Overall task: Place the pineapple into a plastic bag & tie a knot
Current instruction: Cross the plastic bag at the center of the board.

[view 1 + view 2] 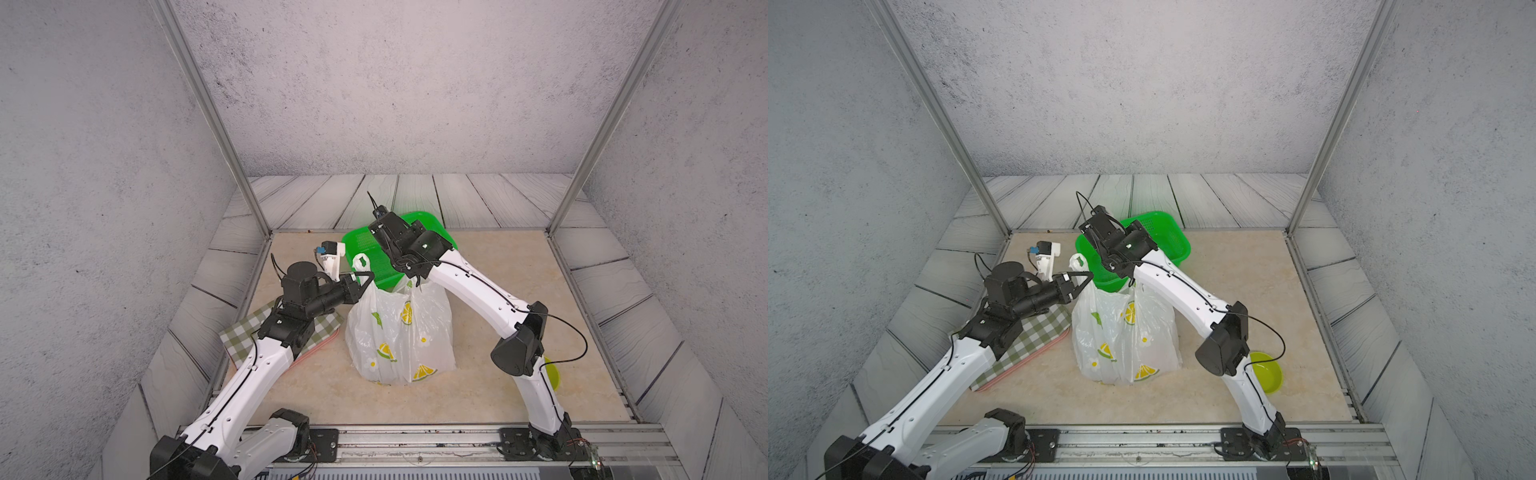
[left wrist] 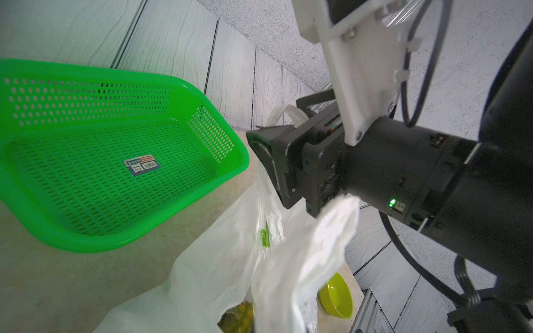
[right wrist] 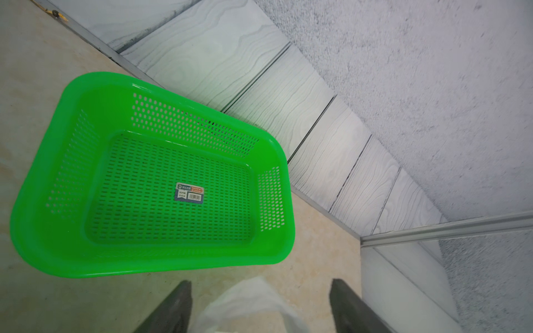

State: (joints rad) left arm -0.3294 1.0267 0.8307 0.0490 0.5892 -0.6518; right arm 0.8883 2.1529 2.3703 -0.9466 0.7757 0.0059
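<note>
Already the first half appears done: something yellow-green, taken to be the pineapple (image 2: 238, 315), is seen through the mouth of the bag (image 1: 399, 332). The bag stands mid-table (image 1: 519, 257), in front of the empty basket (image 3: 178, 259). One handle (image 1: 361, 262) is pinched in the clamped left gripper (image 1: 369, 277) and held up. The other handle (image 3: 251, 302) lies between the parted jaws of the right gripper (image 3: 259, 282) and is not gripped. No knot is seen. What is left, it is judged: the second handle is to be seized, the two crossed, and a knot drawn tight.
</note>
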